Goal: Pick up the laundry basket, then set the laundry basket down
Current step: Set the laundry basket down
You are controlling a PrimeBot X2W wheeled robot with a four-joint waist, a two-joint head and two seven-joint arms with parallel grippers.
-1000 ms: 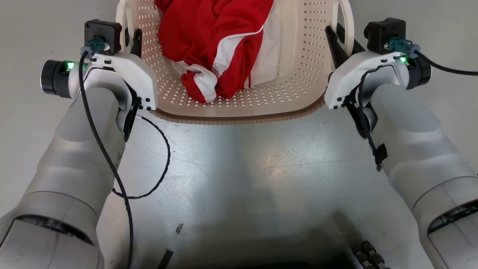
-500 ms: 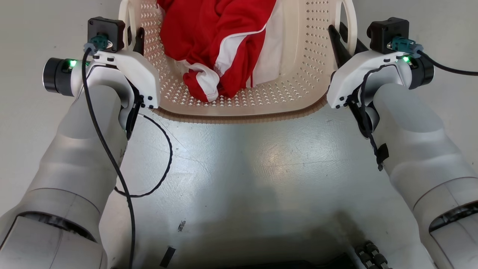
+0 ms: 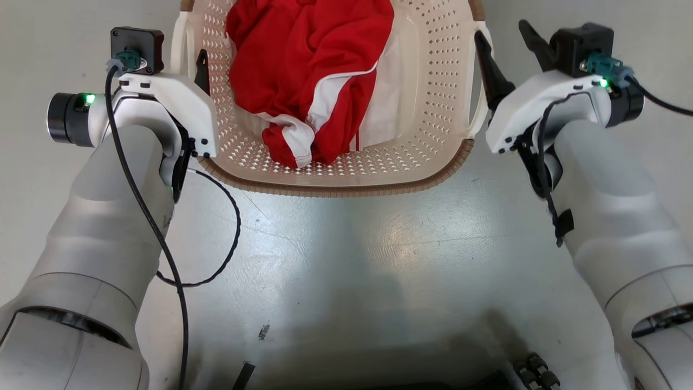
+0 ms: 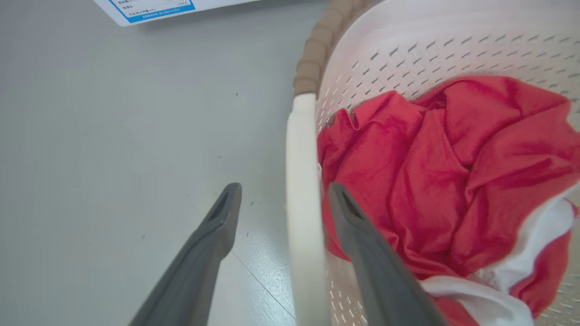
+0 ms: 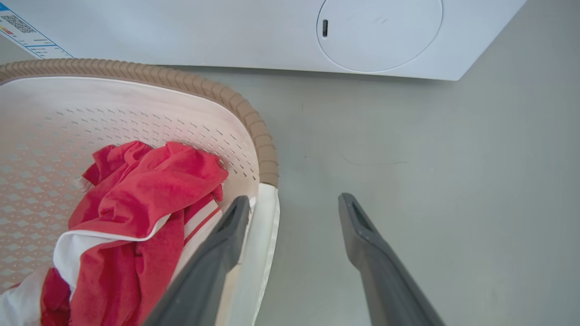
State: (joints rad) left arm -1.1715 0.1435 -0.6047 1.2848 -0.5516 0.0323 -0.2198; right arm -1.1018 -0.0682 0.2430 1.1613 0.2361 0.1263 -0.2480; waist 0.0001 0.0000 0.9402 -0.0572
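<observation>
On the floor [image 3: 346, 260], the laundry basket [image 3: 433, 108] sits at 12 o'clock. The left pincer [image 4: 285, 190] (10 o'clock) and right pincer [image 5: 294, 199] (2 o'clock) stand released at its loop handles. Set-down looks made: withdraw both toward 6 o'clock, level, without snagging a loop.
</observation>
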